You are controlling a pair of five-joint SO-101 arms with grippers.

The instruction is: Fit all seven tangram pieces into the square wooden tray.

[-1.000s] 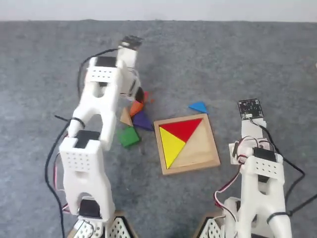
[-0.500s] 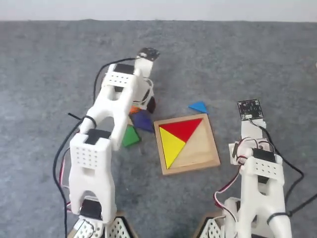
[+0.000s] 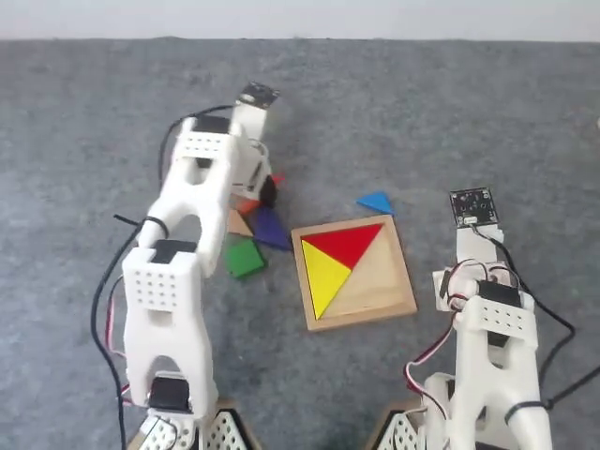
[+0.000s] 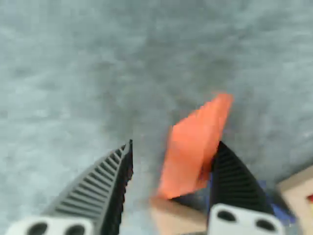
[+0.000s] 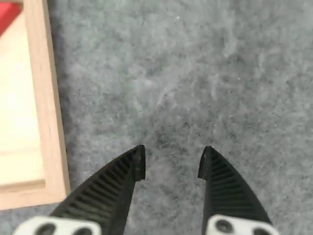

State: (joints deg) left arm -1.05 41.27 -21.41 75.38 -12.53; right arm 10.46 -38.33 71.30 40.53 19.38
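Left claw (image 4: pixel 174 145) spread. Orange piece (image 4: pixel 195 142) stands tilted between the jaws, leaning on one finger with a gap to the other, long axis roughly along the fingers. Tray (image 3: pixel 405 272) lies farther off, toward right claw (image 5: pixel 172 149), also spread over carpet (image 5: pixel 220 73).

The right claw (image 5: pixel 172 159) hangs with its two black ridged fingers spread apart over the grey, felt-like desk (image 5: pixel 205 68), just outside the wooden tray (image 5: pixel 46 98), within whose pale rim a corner of a red piece (image 5: pixel 7 12) lies.
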